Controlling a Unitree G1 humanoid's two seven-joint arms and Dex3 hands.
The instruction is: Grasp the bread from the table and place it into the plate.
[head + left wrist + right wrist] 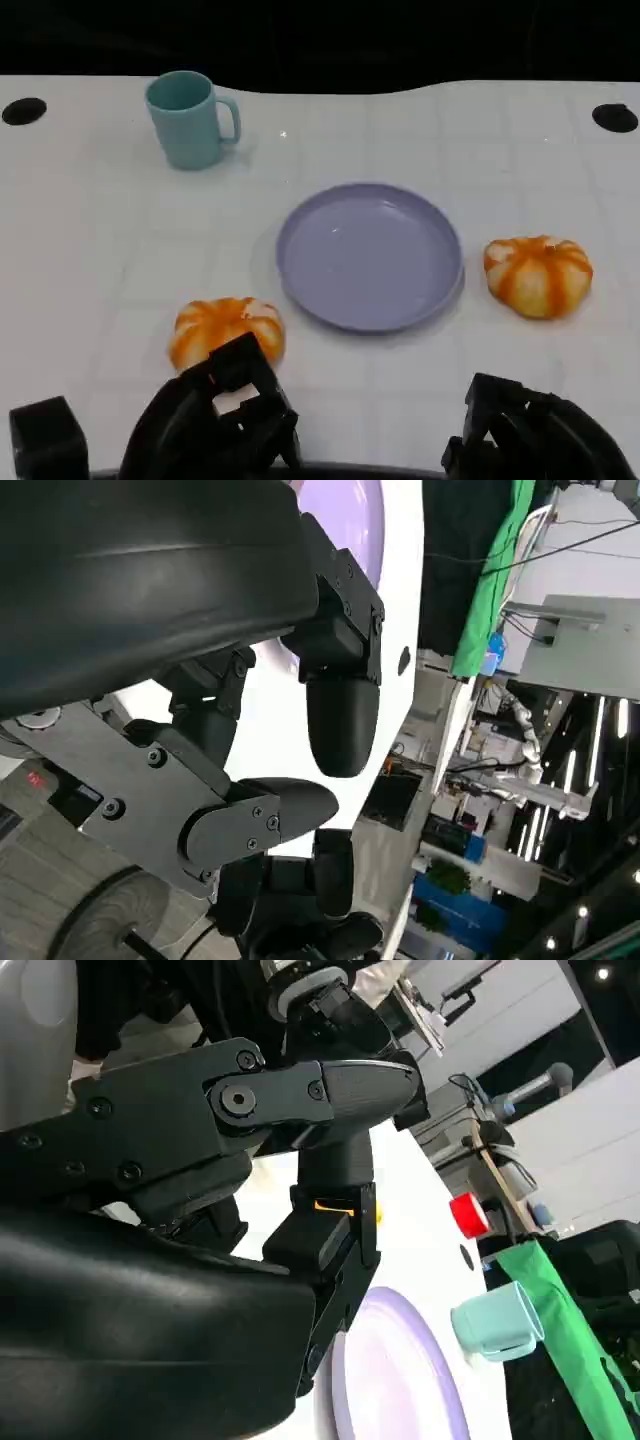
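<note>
Two round orange-and-white breads lie on the white table: one left of the lavender plate, the other to its right. My left hand sits at the near edge just in front of the left bread, its knuckles overlapping the bread's near side. In the left wrist view its fingers are apart with nothing between them. My right hand hovers at the near right, well short of the right bread, and holds nothing. A sliver of orange bread shows behind its fingers.
A teal mug stands at the far left, also in the right wrist view as the mug beyond the plate. Two black holes mark the table's far corners. The table's far edge borders darkness.
</note>
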